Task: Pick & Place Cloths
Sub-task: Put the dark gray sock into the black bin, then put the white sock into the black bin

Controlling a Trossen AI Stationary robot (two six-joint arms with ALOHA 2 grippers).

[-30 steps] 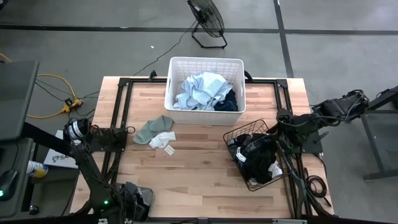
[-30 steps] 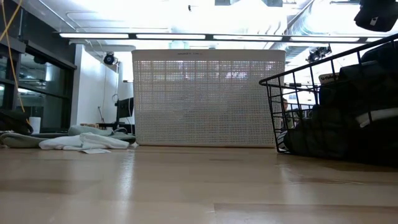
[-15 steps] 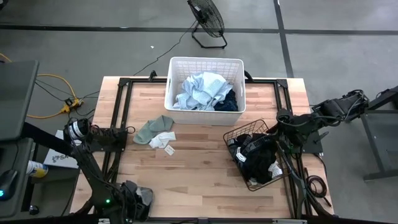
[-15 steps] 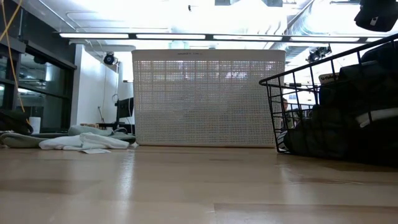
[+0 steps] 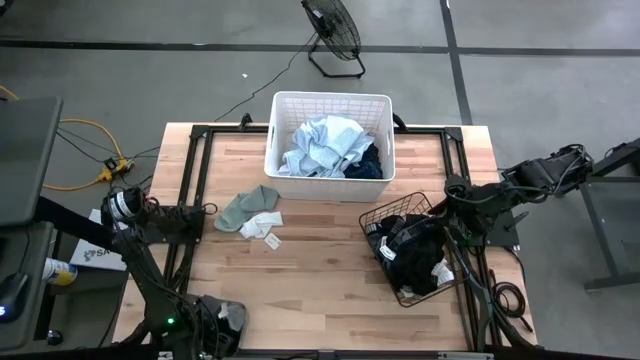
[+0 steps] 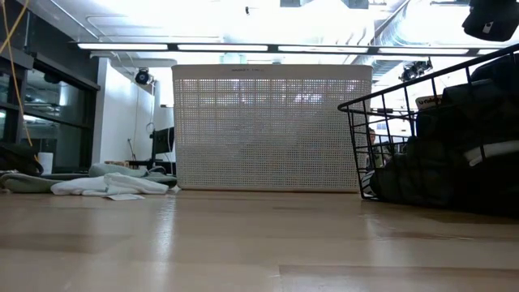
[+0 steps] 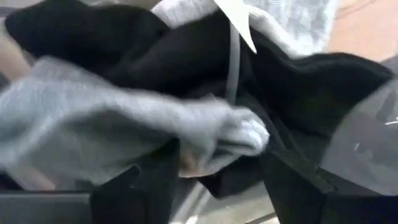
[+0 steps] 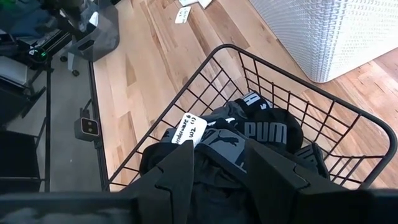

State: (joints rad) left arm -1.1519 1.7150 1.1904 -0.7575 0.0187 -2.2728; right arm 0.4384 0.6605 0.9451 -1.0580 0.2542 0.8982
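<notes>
Pale planked wooden worktop (image 5: 330,260): smooth, satin sheen, grain lines clear; dull reflections show in the low view.

White perforated plastic laundry basket (image 5: 331,146): matt, fine mesh of small holes in its walls. Inside it, light blue crumpled cloth (image 5: 322,146), soft, creased.

Black wire basket (image 5: 413,248), just right of the white basket's near corner: thin metal rods, slightly glossy. In it, black knit garments with white printed lettering (image 8: 249,140), matt; a white paper tag (image 8: 187,129) on top.

Left of the white basket: sage green cloth (image 5: 245,207) and white-grey cloth (image 5: 260,225), soft, matt.

Left wrist view: fuzzy grey knit fabric (image 7: 93,137) over black fleece-like cloth (image 7: 168,56).
</notes>
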